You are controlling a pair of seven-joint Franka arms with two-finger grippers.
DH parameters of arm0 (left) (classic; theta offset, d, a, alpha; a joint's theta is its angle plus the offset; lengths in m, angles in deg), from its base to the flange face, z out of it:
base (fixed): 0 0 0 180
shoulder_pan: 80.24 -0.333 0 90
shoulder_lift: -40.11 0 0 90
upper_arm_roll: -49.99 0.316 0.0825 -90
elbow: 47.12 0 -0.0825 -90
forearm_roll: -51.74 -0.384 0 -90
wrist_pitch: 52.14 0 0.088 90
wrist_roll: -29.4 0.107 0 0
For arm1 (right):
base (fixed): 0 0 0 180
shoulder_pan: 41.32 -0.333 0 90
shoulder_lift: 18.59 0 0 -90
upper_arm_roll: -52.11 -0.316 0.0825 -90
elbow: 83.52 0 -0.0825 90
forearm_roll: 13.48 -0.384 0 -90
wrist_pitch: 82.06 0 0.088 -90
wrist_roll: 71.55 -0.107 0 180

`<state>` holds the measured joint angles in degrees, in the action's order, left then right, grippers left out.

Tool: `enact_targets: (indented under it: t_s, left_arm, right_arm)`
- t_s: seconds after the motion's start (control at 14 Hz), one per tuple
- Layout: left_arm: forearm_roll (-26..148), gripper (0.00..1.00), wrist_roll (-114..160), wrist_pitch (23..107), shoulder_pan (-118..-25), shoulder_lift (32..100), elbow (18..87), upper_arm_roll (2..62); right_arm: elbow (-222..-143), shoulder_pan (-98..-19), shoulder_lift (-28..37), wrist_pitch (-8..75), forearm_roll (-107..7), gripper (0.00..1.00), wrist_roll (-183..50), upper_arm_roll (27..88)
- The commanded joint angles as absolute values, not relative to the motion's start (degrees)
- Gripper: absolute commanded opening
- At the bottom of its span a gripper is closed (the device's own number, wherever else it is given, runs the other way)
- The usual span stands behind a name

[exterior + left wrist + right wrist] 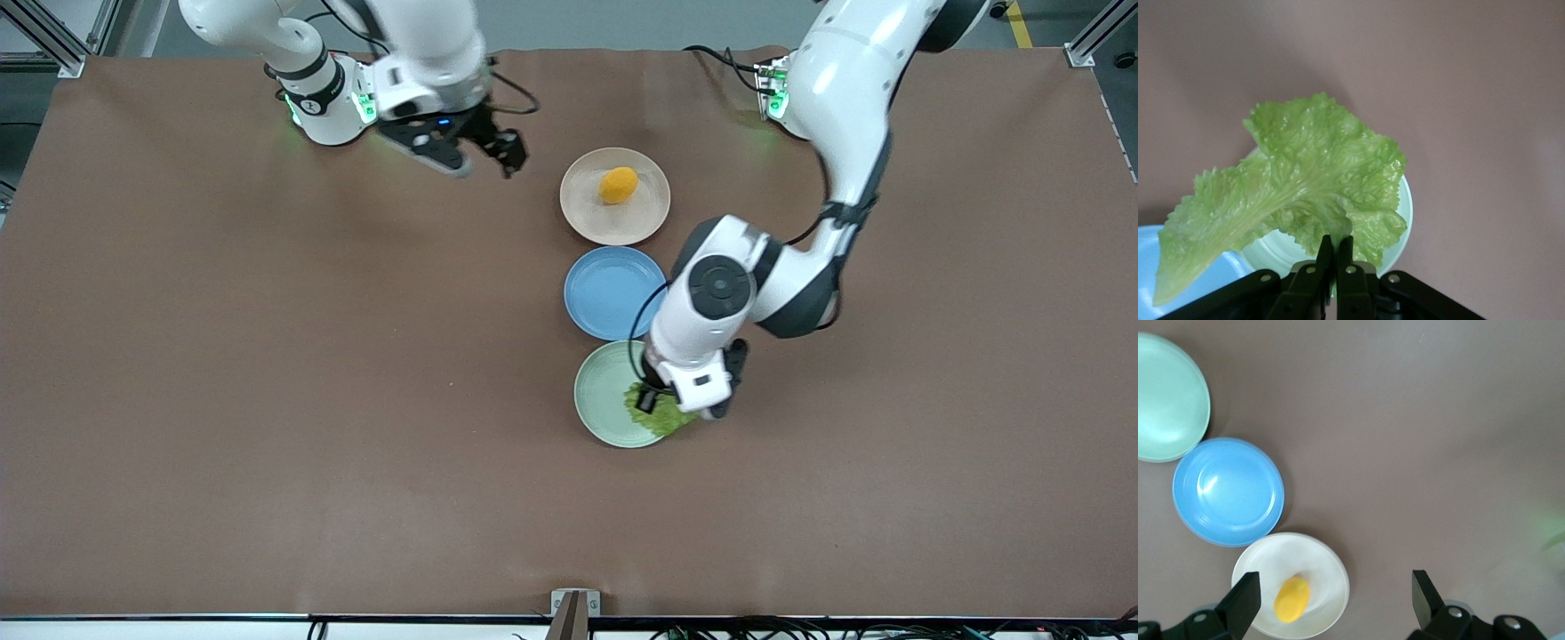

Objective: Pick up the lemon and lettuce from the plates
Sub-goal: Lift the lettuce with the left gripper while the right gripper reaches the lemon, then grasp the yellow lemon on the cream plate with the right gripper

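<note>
The lettuce (665, 418) is a crinkled green leaf pinched in my left gripper (649, 402) over the pale mint plate (594, 400). In the left wrist view the fingers (1327, 248) are shut on the leaf's edge; the lettuce (1305, 180) spreads above the mint plate (1403, 207). The yellow-orange lemon (618, 185) lies on the beige plate (582, 218). My right gripper (484, 156) is open and empty, over the table beside the beige plate toward the right arm's end. Its wrist view shows the lemon (1291, 599) on the beige plate (1321, 563), with the right gripper (1335, 585) above.
An empty blue plate (605, 293) lies between the beige and mint plates, touching both. It also shows in the right wrist view (1228, 490) and the left wrist view (1228, 275). Brown cloth covers the table (267, 400).
</note>
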<state>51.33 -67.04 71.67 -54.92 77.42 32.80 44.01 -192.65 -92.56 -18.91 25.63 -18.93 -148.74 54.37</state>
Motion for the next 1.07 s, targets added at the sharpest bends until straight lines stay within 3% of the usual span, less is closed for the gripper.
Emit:
enact_targets:
  t_s: [0.0,0.43,1.0]
  left_arm:
    - [50.51,0.00,-66.15,69.24,-59.58,68.17,42.85,43.40]
    - [50.43,0.00,-52.00,72.38,-66.70,57.26,61.49,43.40]
    - [50.43,0.00,-43.65,90.24,-71.01,52.68,81.10,43.40]
  right_arm:
    - [-196.54,-99.56,-15.97,34.88,-20.24,1.00,-154.85,55.45]
    - [-196.11,-110.12,-2.61,51.77,-19.19,1.00,-170.05,55.71]
    - [-190.85,-114.36,8.20,54.17,-17.08,1.00,-189.40,55.80]
